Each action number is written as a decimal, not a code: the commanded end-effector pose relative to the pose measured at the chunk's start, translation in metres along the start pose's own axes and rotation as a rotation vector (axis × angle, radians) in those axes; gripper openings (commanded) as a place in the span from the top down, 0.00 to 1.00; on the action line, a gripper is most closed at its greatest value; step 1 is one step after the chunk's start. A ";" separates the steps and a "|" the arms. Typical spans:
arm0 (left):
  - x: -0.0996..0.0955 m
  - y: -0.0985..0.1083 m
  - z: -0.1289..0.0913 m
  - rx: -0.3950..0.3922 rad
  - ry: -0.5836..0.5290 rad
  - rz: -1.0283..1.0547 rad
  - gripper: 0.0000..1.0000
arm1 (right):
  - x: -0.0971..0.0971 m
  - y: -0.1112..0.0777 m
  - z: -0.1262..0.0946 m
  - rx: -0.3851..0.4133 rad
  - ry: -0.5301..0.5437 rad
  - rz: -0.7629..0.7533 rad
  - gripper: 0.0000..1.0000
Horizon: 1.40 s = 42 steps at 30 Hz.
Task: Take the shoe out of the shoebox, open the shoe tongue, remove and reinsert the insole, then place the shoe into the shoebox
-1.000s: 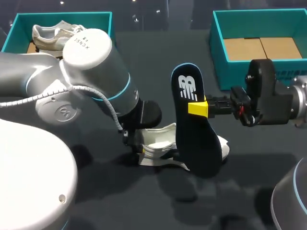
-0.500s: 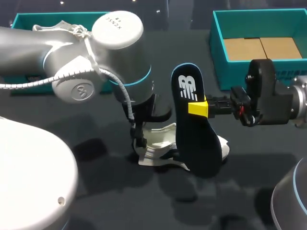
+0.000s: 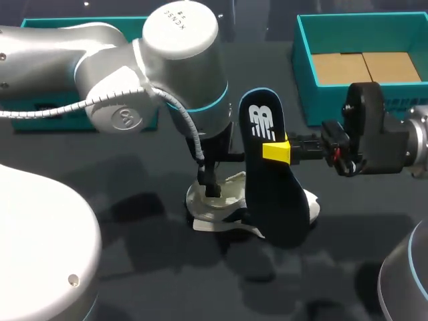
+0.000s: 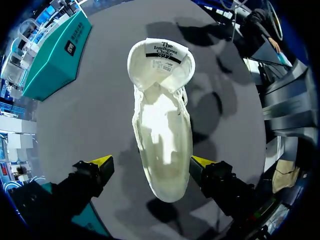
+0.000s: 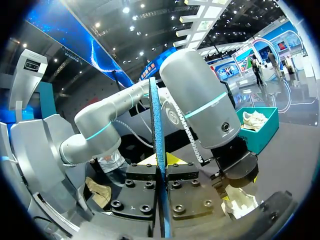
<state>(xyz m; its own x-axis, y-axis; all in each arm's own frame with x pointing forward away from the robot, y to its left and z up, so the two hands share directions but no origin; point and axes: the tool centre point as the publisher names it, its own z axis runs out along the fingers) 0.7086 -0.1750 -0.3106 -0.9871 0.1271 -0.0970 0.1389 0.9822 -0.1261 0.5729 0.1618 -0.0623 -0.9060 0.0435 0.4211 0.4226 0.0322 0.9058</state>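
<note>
Step in hand: insole is out of the shoe; reinsertion not yet begun (my reading).
Shoe: white shoe (image 4: pixel 162 135) sits on the dark table (image 3: pixel 147 267) near mid-table, tongue folded back towards the toe. Mouth is wide open and the pale inside is bare.
Insole: dark insole (image 3: pixel 271 194) with a blue edge is held on end above the shoe. Its lower end hangs in the air, well clear of the shoe.
Right gripper: right gripper (image 3: pixel 275 151) is pinching the insole at mid-length, one finger on each face. In the right wrist view the insole stands edge-on between the fingers.
Left gripper: left gripper (image 4: pixel 151 162) hangs over the shoe's heel end, fingers spread with one on each side, not clamped.
Shoeboxes: one teal shoebox (image 3: pixel 321 100) at far right, cardboard floor showing; another (image 3: pixel 40 22) at far left, mostly behind the left arm.
Next move calls for: left fingers to steady the heel. Right arm then tips the insole flat and feeds its toe end into the mouth, under the tongue.
Risk: shoe may slide if not braced.
</note>
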 end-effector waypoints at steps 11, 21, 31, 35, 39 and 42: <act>-0.020 -0.028 0.050 -0.044 0.009 -0.030 0.24 | 0.001 -0.001 0.002 -0.001 -0.003 0.001 1.00; -0.015 -0.028 0.067 -0.061 0.046 -0.024 0.55 | 0.001 -0.001 0.002 -0.001 -0.003 0.001 1.00; -0.011 -0.024 0.075 -0.061 0.067 -0.023 0.58 | 0.001 -0.001 0.002 -0.001 -0.003 0.001 1.00; -0.010 -0.025 0.077 -0.057 0.074 -0.022 0.71 | 0.001 -0.001 0.002 -0.001 -0.003 0.001 1.00; -0.008 -0.026 0.078 -0.053 0.079 -0.016 1.00 | 0.001 -0.001 0.002 -0.001 -0.003 0.001 1.00; -0.007 -0.025 0.078 -0.051 0.092 -0.009 1.00 | 0.001 -0.001 0.002 -0.001 -0.003 0.001 1.00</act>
<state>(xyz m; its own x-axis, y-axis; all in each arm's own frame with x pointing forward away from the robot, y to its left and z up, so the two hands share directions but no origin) 0.7171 -0.2113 -0.3817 -0.9920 0.1262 -0.0095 0.1265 0.9890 -0.0763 0.5729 0.1619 -0.0623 -0.9060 0.0437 0.4211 0.4226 0.0321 0.9058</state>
